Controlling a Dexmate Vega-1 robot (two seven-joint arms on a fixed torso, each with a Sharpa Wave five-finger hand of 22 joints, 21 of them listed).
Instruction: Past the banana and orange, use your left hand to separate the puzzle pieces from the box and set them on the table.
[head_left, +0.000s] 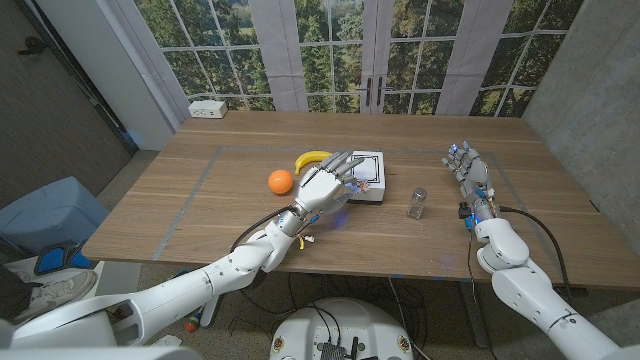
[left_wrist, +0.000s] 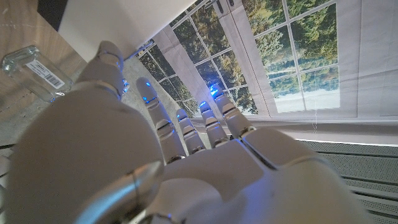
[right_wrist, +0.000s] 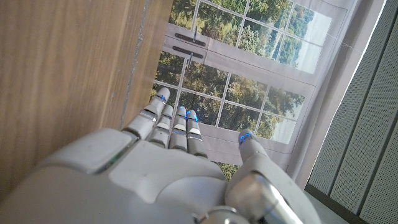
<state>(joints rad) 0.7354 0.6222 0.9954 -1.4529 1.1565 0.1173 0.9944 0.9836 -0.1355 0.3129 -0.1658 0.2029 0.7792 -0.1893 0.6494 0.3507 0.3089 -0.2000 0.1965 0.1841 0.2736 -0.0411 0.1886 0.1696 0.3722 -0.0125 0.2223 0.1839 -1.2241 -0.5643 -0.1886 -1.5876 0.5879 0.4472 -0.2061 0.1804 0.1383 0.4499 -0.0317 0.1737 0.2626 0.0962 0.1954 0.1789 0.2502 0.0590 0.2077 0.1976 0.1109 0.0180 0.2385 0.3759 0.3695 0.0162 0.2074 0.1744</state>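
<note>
Reaching over the box, we held nothing.
Our left hand (head_left: 328, 187) hovered spread over the white puzzle box (head_left: 368, 178), beside the orange (head_left: 280, 181) and banana (head_left: 312, 158); our right hand (head_left: 468, 172) stayed-free, fingers apart.

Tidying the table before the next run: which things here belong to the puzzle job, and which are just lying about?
Job: box with its puzzle pieces; banana and orange as landmarks; left hand, over the box.
Lying about: small glass jar; white unit at the far edge.

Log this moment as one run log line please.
left hand: open, reaching over white box | right hand: open, idle | banana, orange beside box | pieces not yet out
</note>
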